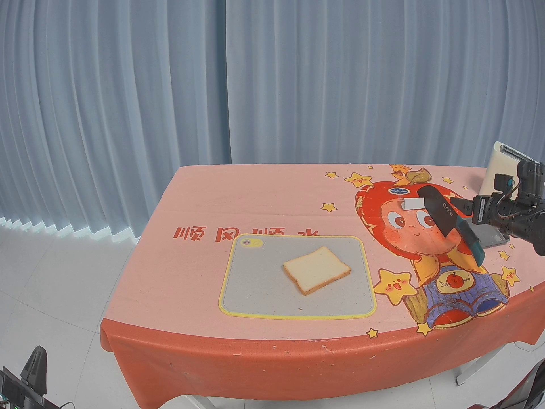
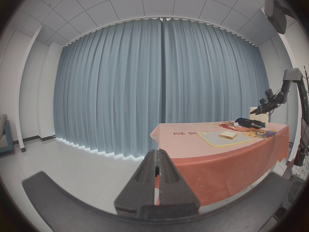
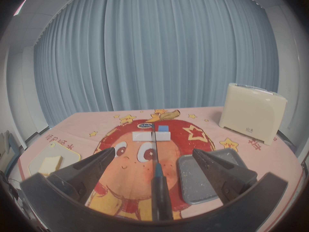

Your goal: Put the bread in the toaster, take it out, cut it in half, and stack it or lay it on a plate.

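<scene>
A slice of bread (image 1: 316, 269) lies flat on a grey, yellow-rimmed cutting board (image 1: 250, 291) near the front of the counter (image 1: 238, 200). By the look of it, the cutting step is starting. The right gripper (image 3: 153, 151) has its fingers (image 3: 93, 168) spread wide either side of a knife (image 1: 454, 222), propped edge-down in small blocks, without touching its teal handle. The next move probably calls for closing squarely on that handle, then carrying the blade over to the bread. The left gripper (image 2: 157, 155), fingers pressed together, hangs low and well away from the counter. A cream toaster (image 3: 252, 111) and a grey tray (image 3: 206, 174) sit nearby. A pink cartoon-print cloth covers the counter, with grey-blue curtains (image 1: 227, 58) behind and a pale tiled floor (image 1: 51, 279).
</scene>
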You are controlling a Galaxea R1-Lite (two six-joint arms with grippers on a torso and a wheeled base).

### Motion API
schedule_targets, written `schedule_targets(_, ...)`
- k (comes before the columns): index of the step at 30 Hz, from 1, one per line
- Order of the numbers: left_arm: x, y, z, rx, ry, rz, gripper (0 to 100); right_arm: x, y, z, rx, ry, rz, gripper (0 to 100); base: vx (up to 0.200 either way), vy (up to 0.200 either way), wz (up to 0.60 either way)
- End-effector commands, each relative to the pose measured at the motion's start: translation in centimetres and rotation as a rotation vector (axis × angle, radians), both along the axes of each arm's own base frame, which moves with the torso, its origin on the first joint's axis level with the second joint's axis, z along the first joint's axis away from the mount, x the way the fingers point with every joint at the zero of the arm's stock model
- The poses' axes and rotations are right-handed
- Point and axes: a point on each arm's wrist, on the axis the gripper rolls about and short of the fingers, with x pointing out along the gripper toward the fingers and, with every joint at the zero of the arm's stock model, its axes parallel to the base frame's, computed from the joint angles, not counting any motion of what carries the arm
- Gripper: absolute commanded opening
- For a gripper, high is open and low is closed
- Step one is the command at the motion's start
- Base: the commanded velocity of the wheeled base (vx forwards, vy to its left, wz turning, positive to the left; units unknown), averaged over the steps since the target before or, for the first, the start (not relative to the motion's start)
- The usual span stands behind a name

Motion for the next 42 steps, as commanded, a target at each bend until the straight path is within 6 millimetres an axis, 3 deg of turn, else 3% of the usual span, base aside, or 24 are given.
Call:
schedule_targets(1,0.1,0.0,-0.5,0.000,0.013,0.001,0,-0.1,-0.3,-1.8,0.005,0.062,-0.008,100,0.000,0.000,0.00)
schedule_targets(14,0.1,0.0,-0.5,0.000,0.013,0.001,0,-0.4,0.0,-3.3,0.002,0.120,0.005,100,0.000,0.000,0.00)
schedule_targets(42,0.1,0.0,-0.5,-0.002,0.013,0.001,0,-0.3,-0.4,-4.4,0.002,0.157,-0.006,100,0.000,0.000,0.00)
